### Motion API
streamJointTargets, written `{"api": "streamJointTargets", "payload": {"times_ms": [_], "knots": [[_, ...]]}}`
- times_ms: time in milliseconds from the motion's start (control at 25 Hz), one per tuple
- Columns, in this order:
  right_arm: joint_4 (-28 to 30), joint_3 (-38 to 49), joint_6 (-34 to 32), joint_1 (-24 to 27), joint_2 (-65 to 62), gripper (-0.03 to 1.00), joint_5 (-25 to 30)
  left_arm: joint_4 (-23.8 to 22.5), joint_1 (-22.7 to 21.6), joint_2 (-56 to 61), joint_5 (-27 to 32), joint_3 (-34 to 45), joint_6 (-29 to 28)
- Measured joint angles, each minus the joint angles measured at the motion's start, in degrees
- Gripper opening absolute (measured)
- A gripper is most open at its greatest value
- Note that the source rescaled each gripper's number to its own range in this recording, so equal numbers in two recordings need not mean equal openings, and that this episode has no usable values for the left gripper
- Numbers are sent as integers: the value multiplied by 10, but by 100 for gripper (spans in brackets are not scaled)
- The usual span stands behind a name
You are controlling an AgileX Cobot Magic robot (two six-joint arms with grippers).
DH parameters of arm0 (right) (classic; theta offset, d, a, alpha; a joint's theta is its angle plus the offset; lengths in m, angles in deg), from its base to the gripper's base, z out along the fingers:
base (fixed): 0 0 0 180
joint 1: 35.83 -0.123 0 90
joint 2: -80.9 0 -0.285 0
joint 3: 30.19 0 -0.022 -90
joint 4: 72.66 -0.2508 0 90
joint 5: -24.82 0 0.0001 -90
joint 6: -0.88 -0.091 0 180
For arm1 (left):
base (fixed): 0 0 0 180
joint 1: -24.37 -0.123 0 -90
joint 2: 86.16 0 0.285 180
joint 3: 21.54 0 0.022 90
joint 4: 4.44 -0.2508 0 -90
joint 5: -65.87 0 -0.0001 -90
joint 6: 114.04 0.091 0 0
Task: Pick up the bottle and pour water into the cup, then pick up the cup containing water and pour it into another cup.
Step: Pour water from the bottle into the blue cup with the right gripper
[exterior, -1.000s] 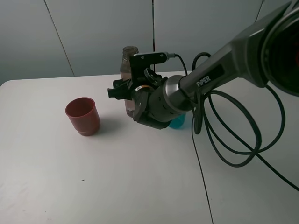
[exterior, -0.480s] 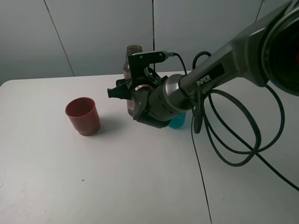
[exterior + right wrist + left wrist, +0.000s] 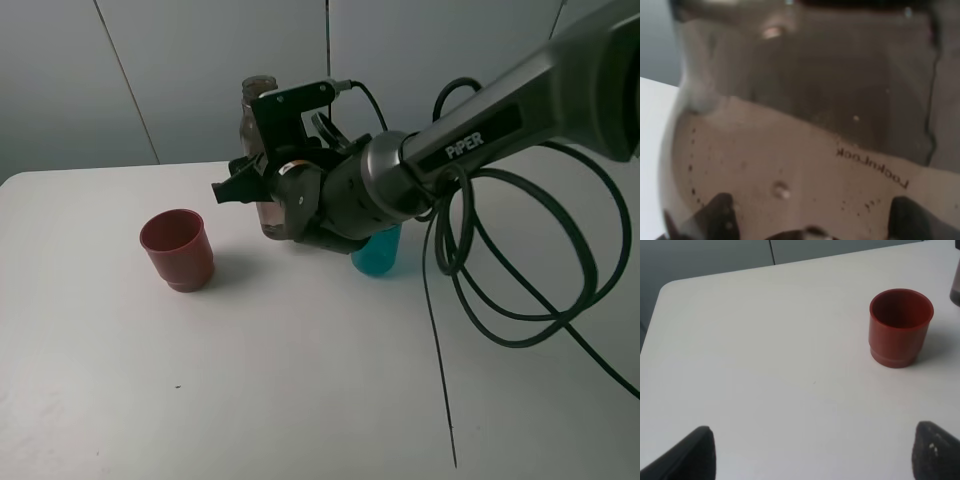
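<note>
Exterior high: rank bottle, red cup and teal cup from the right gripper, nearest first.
1. bottle: clamped in the right gripper, at the back of the table.
2 and 3, too close to call: red cup, to the left, on the side the fingertips point toward; teal cup, to the right, partly hidden by the wrist.

On the white tabletop (image 3: 765, 365) another cup (image 3: 900, 327) stands upright, well apart from the rounded corner; the left hand (image 3: 815, 452) hovers, fingertips spread wide.
</note>
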Motion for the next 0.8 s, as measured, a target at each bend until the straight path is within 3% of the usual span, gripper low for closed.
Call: {"api": "streamJointTargets", "payload": {"times_ms": [120,400,520,800], "knots": [[15,0,26,0,-47,4,49,0,0,0,0,0,0],[110,0,27,8,-158,4,264,0,0,0,0,0,0],[207,0,-63,35,-200,4,357,0,0,0,0,0,0],[527,0,-337,130,-293,4,496,0,0,0,0,0,0]]}}
